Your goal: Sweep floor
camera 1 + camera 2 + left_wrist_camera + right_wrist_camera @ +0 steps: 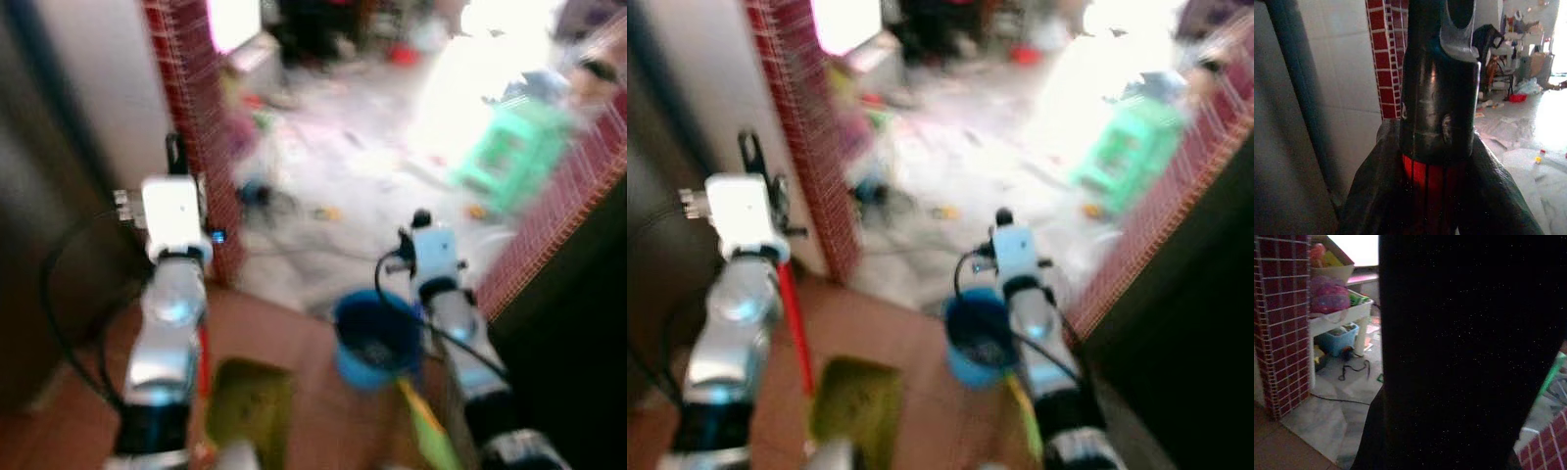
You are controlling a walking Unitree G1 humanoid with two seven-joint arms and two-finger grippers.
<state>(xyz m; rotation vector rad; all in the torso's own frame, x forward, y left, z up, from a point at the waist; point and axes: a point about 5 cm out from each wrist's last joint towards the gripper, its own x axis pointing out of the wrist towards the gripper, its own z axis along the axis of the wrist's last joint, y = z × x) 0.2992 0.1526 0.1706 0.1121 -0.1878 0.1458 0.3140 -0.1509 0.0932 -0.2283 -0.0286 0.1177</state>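
The dustpan's red handle, topped by a black cap, stands between my left gripper's dark fingers, which are shut around it. In the eye views the left gripper is raised beside a red tiled pillar, and the red handle drops to a yellow-green dustpan on the brown floor. My right gripper reaches forward above a blue container with a yellow-green stick beside it. A wide black shape sits close before the right wrist camera.
The red tiled pillar stands left of the doorway and a red tiled wall on the right. Beyond lies a pale floor with scattered litter, a green stool, a low table with toys and a cable.
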